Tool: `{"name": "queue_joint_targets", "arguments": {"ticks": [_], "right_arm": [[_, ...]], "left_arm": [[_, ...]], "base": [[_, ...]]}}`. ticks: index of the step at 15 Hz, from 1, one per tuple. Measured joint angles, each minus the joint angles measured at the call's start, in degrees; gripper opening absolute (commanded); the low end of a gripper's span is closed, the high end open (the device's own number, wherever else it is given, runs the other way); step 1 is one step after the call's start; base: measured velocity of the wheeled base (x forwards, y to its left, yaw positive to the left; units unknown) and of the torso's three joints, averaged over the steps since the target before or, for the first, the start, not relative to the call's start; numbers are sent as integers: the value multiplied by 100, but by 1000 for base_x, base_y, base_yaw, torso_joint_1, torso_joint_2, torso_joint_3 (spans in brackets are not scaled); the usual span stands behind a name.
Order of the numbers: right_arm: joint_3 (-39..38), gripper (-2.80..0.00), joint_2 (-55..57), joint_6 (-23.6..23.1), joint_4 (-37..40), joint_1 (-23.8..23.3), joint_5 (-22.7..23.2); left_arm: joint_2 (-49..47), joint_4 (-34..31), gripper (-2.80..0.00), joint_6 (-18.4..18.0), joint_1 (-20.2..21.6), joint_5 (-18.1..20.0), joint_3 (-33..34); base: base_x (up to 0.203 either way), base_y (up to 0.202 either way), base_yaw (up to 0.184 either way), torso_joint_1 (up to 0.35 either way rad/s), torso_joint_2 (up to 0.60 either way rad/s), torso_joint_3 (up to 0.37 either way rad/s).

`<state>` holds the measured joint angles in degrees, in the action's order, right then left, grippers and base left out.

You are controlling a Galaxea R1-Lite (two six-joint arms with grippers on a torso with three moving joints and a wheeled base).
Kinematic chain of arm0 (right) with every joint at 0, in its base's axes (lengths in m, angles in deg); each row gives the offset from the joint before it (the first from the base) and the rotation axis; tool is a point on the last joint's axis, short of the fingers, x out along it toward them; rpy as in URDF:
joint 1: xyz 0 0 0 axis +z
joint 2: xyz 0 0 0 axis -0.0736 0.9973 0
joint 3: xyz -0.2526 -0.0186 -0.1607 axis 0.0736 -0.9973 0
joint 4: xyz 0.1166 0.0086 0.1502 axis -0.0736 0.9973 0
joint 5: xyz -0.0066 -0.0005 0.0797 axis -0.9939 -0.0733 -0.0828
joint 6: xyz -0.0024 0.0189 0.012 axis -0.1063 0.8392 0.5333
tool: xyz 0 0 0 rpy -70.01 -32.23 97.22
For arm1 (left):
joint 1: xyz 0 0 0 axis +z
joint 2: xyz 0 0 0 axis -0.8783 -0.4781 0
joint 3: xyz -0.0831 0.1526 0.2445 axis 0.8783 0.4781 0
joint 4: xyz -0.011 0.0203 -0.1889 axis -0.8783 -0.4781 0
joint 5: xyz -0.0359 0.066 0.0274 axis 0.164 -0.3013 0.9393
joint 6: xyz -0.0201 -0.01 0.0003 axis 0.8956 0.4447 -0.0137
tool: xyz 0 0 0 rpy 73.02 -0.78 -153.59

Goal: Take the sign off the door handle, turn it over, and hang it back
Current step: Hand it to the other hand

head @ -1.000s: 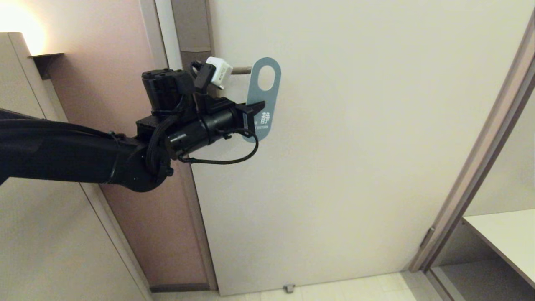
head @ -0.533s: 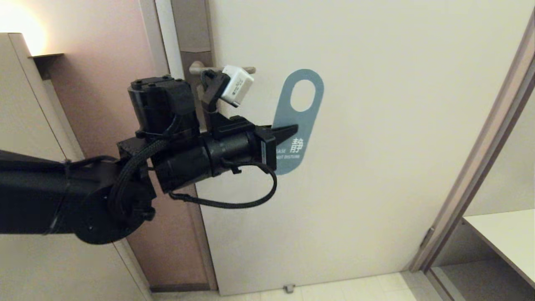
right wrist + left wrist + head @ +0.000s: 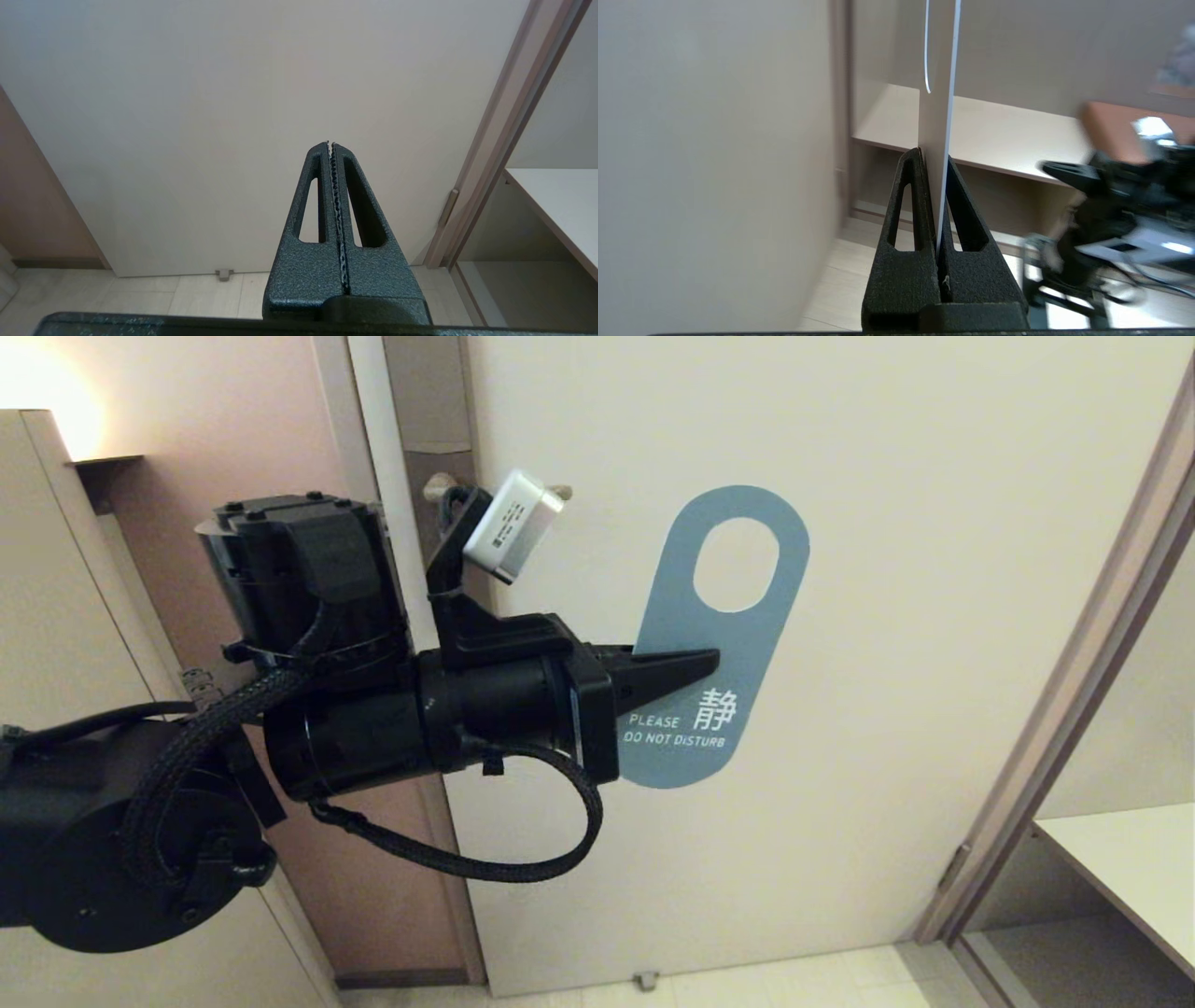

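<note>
Nearest, the black left gripper (image 3: 695,665) is pinching the flat blue round-ended sign (image 3: 719,639) by its left long edge, just below the oval hole; in the left wrist view the two black fingers (image 3: 908,219) are squeezing the thin card (image 3: 937,140) edge-on between them. Clear of the lever, the sign is hanging in the air in front of the pale cream door (image 3: 887,709), well to the right of the slim beige-bronze metal door handle (image 3: 439,485), most of which is hiding behind the arm's white camera block (image 3: 512,525). Its long axis is running nearly upright, leaning slightly so the hole end is pointing up and a little right while the rounded lettered end is pointing down. The blue face is turning toward the head camera, and white writing is reading "PLEASE" and "DO NOT DISTURB" beside one large white Chinese character. The right gripper (image 3: 330,143) is sitting with its toothed fingers pressed together on nothing, facing the door's lower part and the light tiled floor (image 3: 187,291).
</note>
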<state>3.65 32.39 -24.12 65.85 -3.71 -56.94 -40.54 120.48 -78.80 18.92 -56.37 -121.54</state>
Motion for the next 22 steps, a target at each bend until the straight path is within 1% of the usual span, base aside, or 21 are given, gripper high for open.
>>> {"name": "queue_joint_targets", "arguments": {"ticks": [2,5,7,8,10,14,17,20,22], "right_arm": [[0,-280,0,0,0,0,-1],[0,-280,0,0,0,0,-2],[0,-280,0,-54,0,0,9],[0,-280,0,-85,0,0,15],[0,-280,0,-93,0,0,9],[21,-280,0,-96,40,0,6],[82,-280,0,-98,228,0,11],[288,-280,2,-178,680,0,36],[527,-280,77,-130,771,0,250]], "left_arm": [[-70,34,-280,147,8,245,51],[-322,265,-280,177,-3,306,47],[-684,736,-280,218,-17,395,-20],[-885,1032,-280,308,-22,471,-80],[-1320,1640,-280,644,-106,557,-242],[-1986,2203,-280,808,-324,573,-342],[-2192,2271,-280,969,-381,592,-355],[-2250,2270,-280,978,-380,617,-381],[-2260,2271,-280,978,-380,712,-455]], "base": [[0,0,0,0,0,0],[0,0,0,0,0,0],[0,0,0,0,0,0],[0,0,0,0,0,0],[0,0,0,0,0,0],[0,0,0,0,0,0],[0,0,0,0,0,0],[0,0,0,0,0,0],[0,0,0,0,0,0]]}}
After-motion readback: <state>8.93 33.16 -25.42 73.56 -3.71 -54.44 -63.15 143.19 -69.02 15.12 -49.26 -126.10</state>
